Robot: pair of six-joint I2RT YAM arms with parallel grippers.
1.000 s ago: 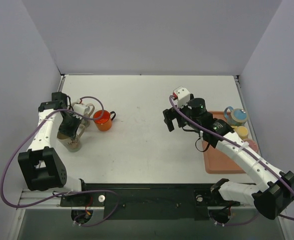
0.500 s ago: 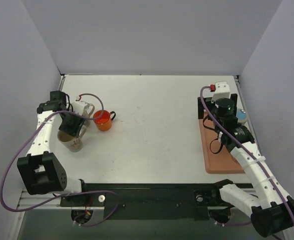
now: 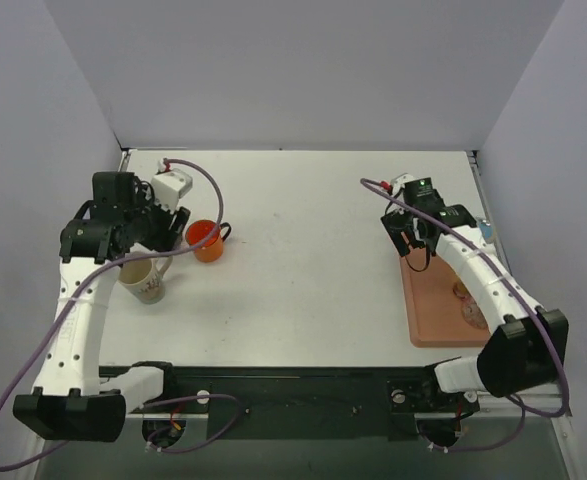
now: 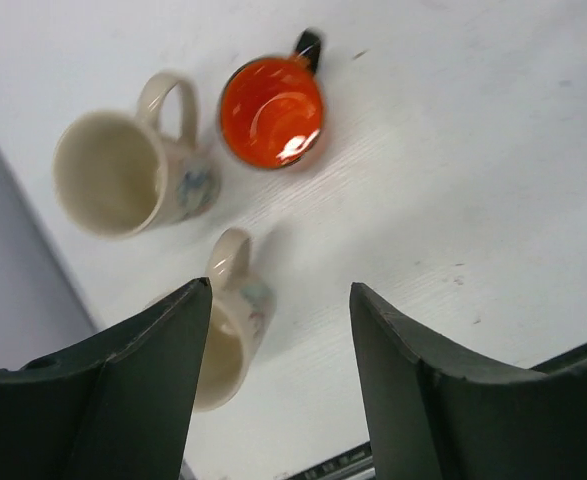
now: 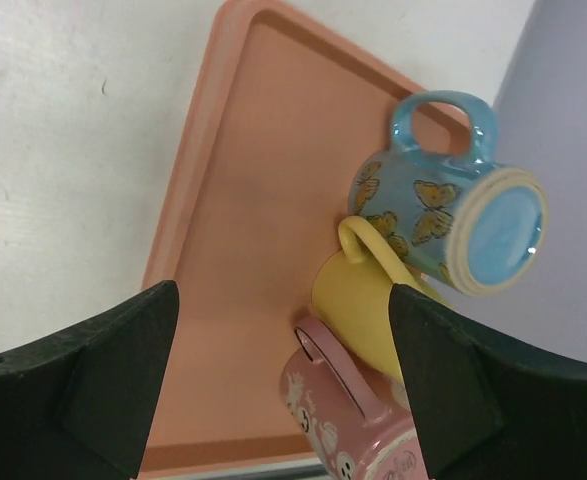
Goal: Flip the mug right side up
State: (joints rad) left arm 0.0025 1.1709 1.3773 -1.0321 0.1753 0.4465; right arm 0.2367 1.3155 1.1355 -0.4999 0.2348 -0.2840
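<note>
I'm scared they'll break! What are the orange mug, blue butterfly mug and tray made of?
The orange mug looks like glazed ceramic: glossy, with a bright glint inside. The blue butterfly mug is likely ceramic too: painted sides, pale ring on its base. The tray seems matte plastic, with a smooth moulded rim.

Pretty clearly a lab test cell I'm driving, not anyone's kitchen. There's a bare white tabletop (image 3: 303,250) boxed in by plain pale grey wall panels (image 3: 303,70), a black metal mounting rail (image 3: 303,385) along the near edge, loose purple cables (image 3: 216,195) looping about, and a flat salmon-pink plastic tray (image 3: 428,310) as a prop.
</note>
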